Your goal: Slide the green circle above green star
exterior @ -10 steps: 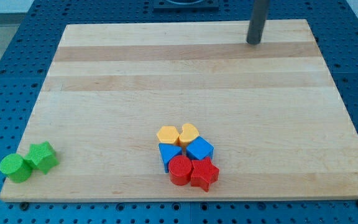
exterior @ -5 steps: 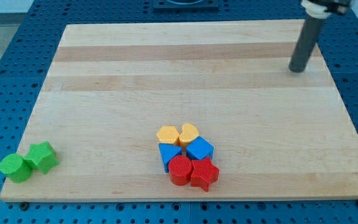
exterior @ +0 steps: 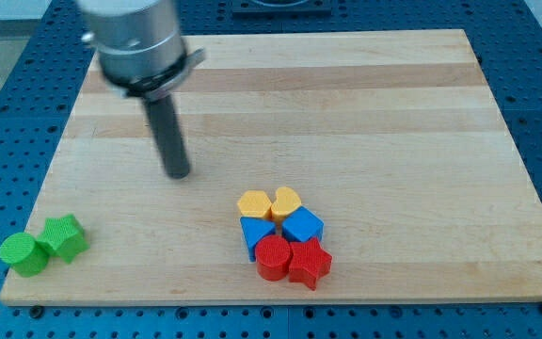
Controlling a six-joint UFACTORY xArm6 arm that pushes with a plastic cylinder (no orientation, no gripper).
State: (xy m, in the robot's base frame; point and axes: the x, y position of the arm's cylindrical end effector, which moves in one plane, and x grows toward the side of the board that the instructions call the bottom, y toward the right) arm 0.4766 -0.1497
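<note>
Tip: my tip [exterior: 178,174] sat on the bare desk [exterior: 346,113], left of centre in the view, with no block touching it.
End effector: there it was, a plain dark rod under a grey housing, with no jaws to stand apart or together, so that state could not be told.
Green circle: the green circle [exterior: 23,254] lay at the view's bottom-left corner, right on the desk's edge, well apart from my tip, down and to the left of it.
Circle's heading: round from every side, it showed no long axis and pointed no way that could be made out.
Green star: the green star [exterior: 64,235] was touching the circle, just up and to the right of it.
Cluster: near the bottom centre, packed tight, sat an orange block [exterior: 253,204], a yellow heart [exterior: 286,201], a blue block [exterior: 256,232], a blue cube [exterior: 302,226], a red circle [exterior: 273,257] and a red star [exterior: 310,263].
Tip versus cluster: my tip stood up and to the left of that pack, apart from it.
</note>
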